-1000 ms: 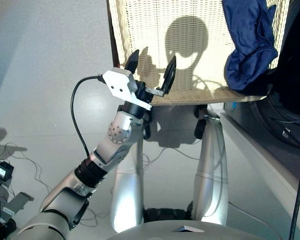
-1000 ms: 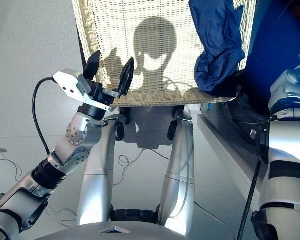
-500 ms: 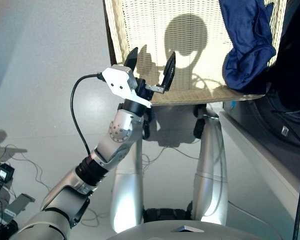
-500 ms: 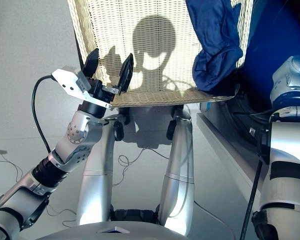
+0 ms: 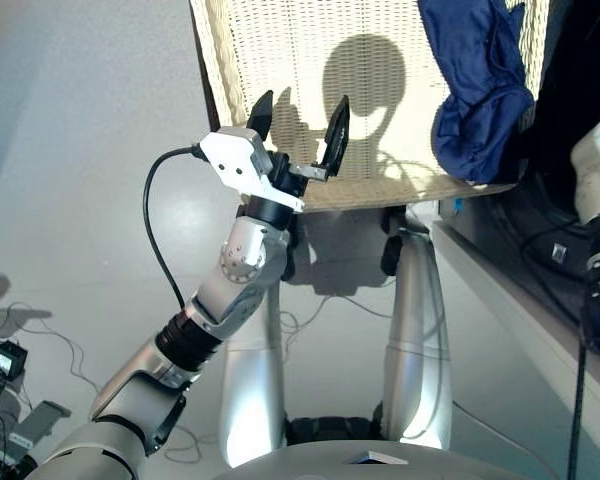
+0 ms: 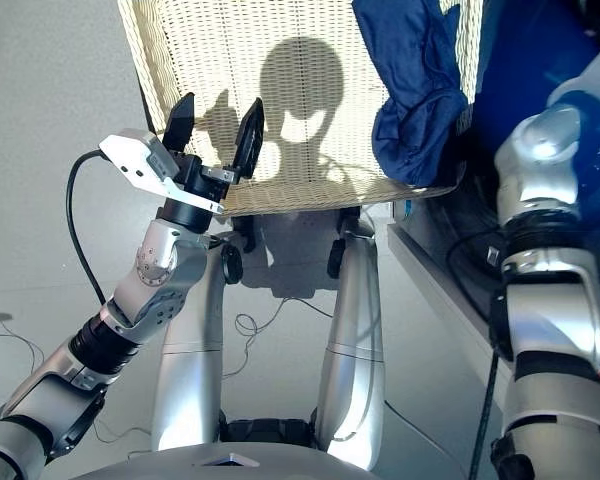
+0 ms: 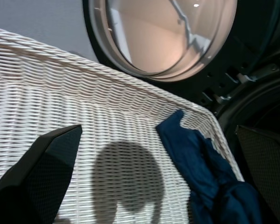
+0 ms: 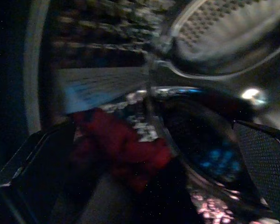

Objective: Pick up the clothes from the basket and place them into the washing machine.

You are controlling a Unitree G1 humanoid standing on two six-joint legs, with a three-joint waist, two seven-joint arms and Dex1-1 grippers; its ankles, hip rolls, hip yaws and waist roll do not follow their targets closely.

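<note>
**Grey floor, wicker basket, one blue garment left in it**

Pale grey floor spreads under the scene, with thin cables trailing across it. Ahead stands the cream wicker basket, its long sides running away from the robot and its near rim facing the arms.

The left arm is bent at the elbow and rises from the lower left, a black cable looping off its wrist. The left gripper points up and forward at the basket's near left corner, its two black fingers spread apart with nothing between them.

The dark blue garment lies bunched along the basket's right side, its length running front to back, a thick fold resting at the near right rim. In the left wrist view it trails toward the far corner, where the round glass door of the washing machine shows behind the basket.

The right arm reaches forward on the right, past the basket's edge, into the dark machine. The right gripper is inside the drum, its fingers wide apart and empty. A red garment lies on the drum's perforated metal wall just beyond them.
</note>
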